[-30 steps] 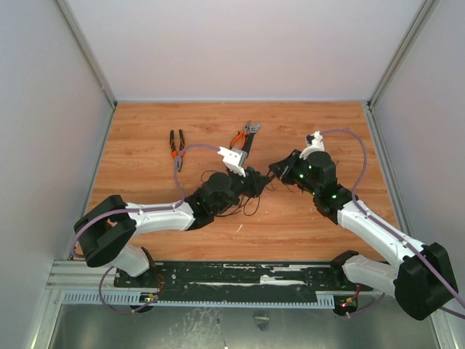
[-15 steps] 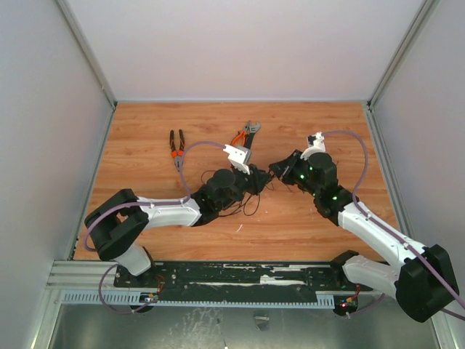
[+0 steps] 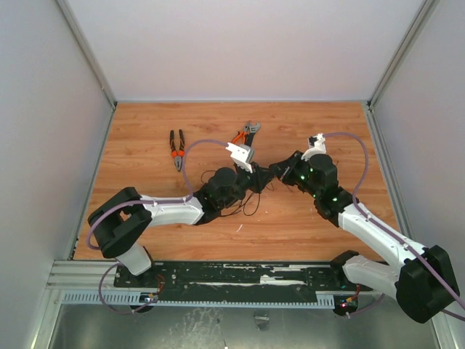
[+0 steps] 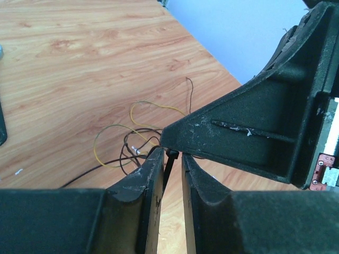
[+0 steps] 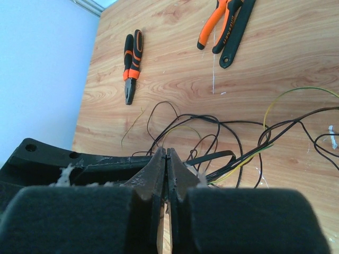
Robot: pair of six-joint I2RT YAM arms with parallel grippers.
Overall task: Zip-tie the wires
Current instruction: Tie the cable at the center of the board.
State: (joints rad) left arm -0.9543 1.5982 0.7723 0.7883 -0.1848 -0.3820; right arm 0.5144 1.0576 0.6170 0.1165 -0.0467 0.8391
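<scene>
The wires (image 3: 247, 206) lie in loose black and yellow loops on the wooden table between my two grippers, seen as tangled wires (image 4: 124, 143) in the left wrist view and wires (image 5: 212, 124) in the right wrist view. My right gripper (image 3: 277, 173) (image 5: 167, 153) is shut on the zip tie (image 5: 217, 156), whose black strip bends round a few strands. The zip tie (image 4: 168, 168) hangs from that fingertip into the narrow gap of my left gripper (image 3: 262, 182) (image 4: 172, 159). The left jaws stand slightly apart around the strip, which rests against the left pad.
Orange-and-black pliers (image 3: 176, 149) (image 5: 130, 66) lie at the back left. A second orange-handled tool (image 3: 245, 134) (image 5: 225, 26) lies at the back centre. A small white scrap (image 3: 238, 227) sits near the front. Grey walls close in the table on three sides.
My left jaws have narrowed round the zip tie strip and the left arm has edged a little toward the right gripper. The right arm has stayed put.
</scene>
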